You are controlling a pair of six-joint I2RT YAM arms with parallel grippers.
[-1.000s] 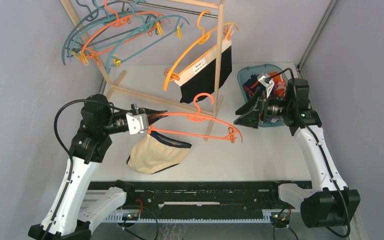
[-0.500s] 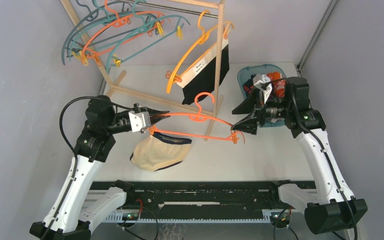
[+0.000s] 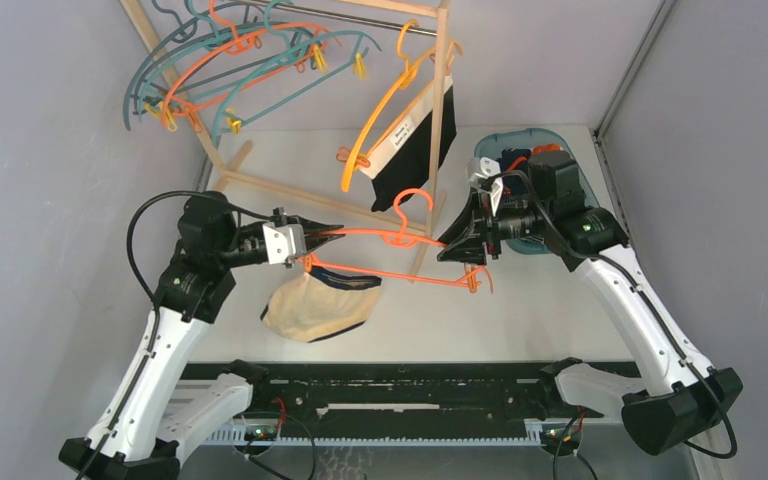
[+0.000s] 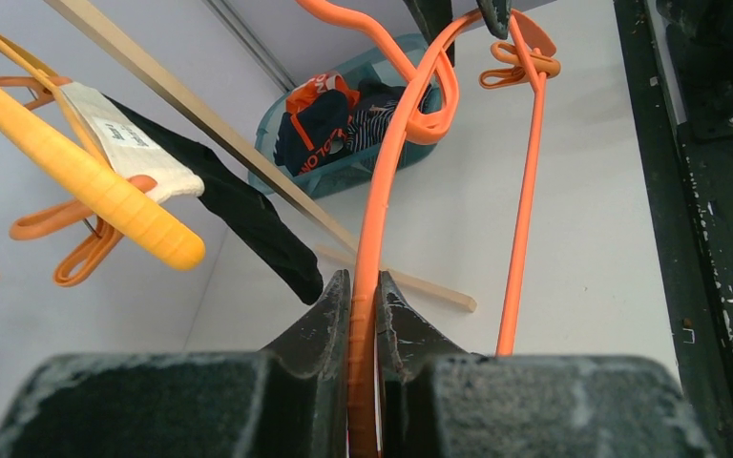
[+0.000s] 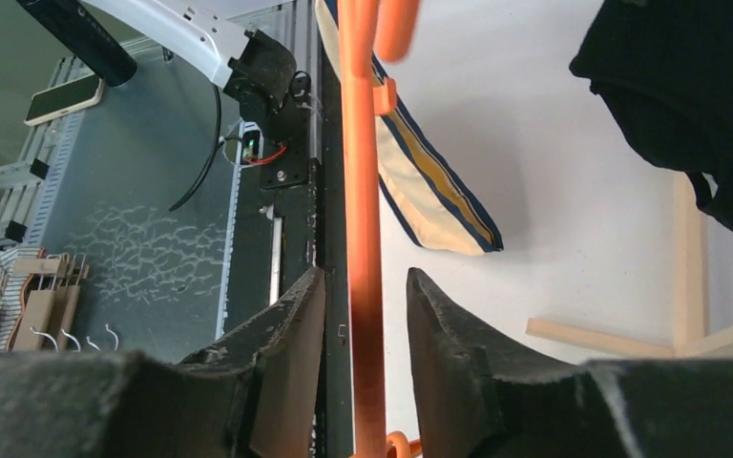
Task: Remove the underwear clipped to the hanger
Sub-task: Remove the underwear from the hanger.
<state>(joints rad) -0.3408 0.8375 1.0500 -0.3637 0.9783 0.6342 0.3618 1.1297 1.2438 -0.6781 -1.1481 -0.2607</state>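
Orange plastic, a clip hanger (image 3: 400,240), runs left to right in mid-air between my two arms, its left tip pinched tight in the left gripper (image 3: 322,230). Just below that gripper the beige underwear (image 3: 315,305), edged in navy, hangs from the left clip (image 3: 305,263), so it lies nearest the left arm. Farther right, the right gripper (image 3: 457,252) straddles the hanger's right arm with slack either side, not clamped, well apart from the cloth along the bar.
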